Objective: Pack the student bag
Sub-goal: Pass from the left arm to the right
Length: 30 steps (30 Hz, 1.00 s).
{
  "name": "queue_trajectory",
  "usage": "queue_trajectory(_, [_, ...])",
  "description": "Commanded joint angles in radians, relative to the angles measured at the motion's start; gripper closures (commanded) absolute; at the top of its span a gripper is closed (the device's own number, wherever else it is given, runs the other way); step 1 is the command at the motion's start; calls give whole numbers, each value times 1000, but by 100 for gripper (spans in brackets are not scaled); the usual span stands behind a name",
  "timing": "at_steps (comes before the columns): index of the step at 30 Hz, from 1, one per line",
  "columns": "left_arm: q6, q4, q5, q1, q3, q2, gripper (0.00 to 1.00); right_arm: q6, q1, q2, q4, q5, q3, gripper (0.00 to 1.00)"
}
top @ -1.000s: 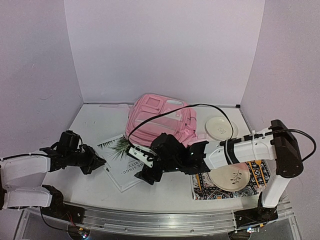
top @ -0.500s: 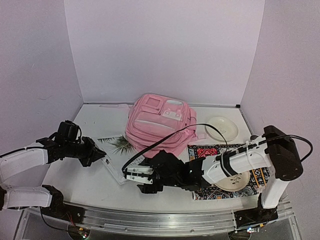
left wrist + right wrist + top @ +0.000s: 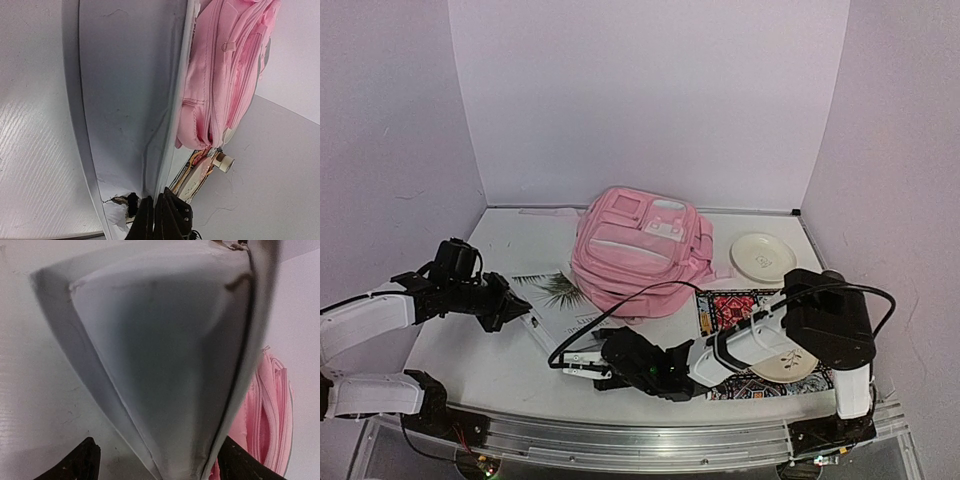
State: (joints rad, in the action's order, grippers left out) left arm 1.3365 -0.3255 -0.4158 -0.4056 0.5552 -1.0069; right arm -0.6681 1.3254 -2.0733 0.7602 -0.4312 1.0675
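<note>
Puffy pink student bag [image 3: 638,250] lies zipped; left fingers [image 3: 172,217] pinch book [image 3: 552,300], right fingers [image 3: 82,460] spread.

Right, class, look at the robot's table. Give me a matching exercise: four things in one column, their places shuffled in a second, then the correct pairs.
Things:
1. backpack
2. book
3. mat
4. far plate

Places:
a. under the near plate
b. on the bare table, right of the backpack
c. middle of the table, towards the back
d. front left of the backpack, palm leaf on its cover

Pairs: 1-c; 2-d; 3-a; 4-b
</note>
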Motion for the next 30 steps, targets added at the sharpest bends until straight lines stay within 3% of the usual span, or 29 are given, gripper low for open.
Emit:
queue_trajectory(1, [25, 13, -20, -10, 56, 23, 100, -8, 10, -47, 102, -116, 59, 25])
queue_trajectory(8, [33, 3, -30, -22, 62, 21, 100, -20, 11, -64, 164, -149, 94, 38])
queue_trajectory(14, [26, -9, -37, -25, 91, 24, 99, -59, 11, -58, 201, -145, 94, 58])
queue_trajectory(24, [-167, -138, 57, -25, 295, -22, 54, -79, 21, 171, 134, -140, 12, 70])
queue_trajectory(30, [-371, -228, 105, -15, 544, -142, 40, -64, 21, 330, -56, -131, -1, 74])
